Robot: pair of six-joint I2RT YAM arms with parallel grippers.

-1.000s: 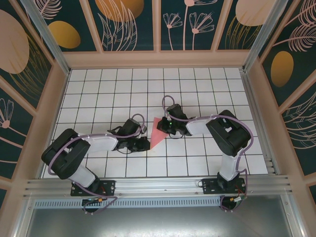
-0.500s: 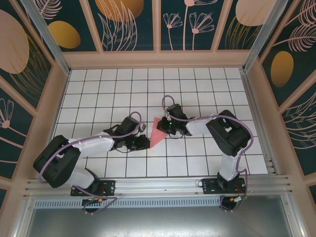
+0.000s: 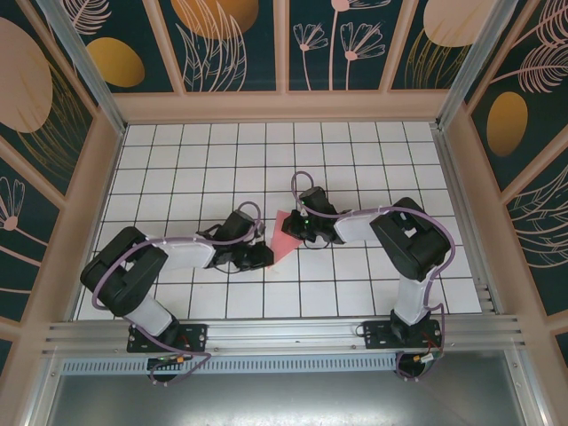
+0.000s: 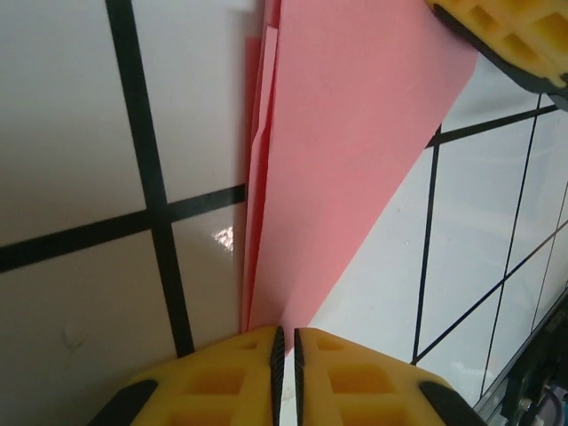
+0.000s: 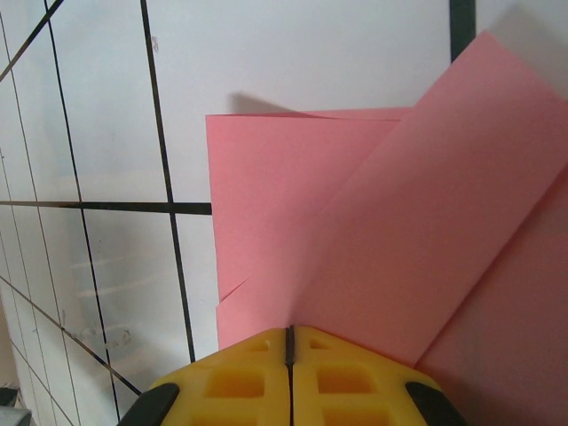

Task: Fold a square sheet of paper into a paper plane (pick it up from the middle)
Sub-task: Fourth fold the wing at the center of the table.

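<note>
Left gripper: jaws are slightly open at tip of folded pink paper | Right gripper: jaws are clamping another edge | paper is lying on gridded worktop

My left arm and right arm: black joint blocks, pale grey link shells, purple cable looping along each, black base plates. On left gripper and right gripper: yellow fingers with moulded pockets, thin black pads.

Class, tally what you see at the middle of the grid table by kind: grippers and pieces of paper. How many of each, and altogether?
Grippers: 2 (left gripper, right gripper)
Folded pink paper: 1
Total: 3
</note>
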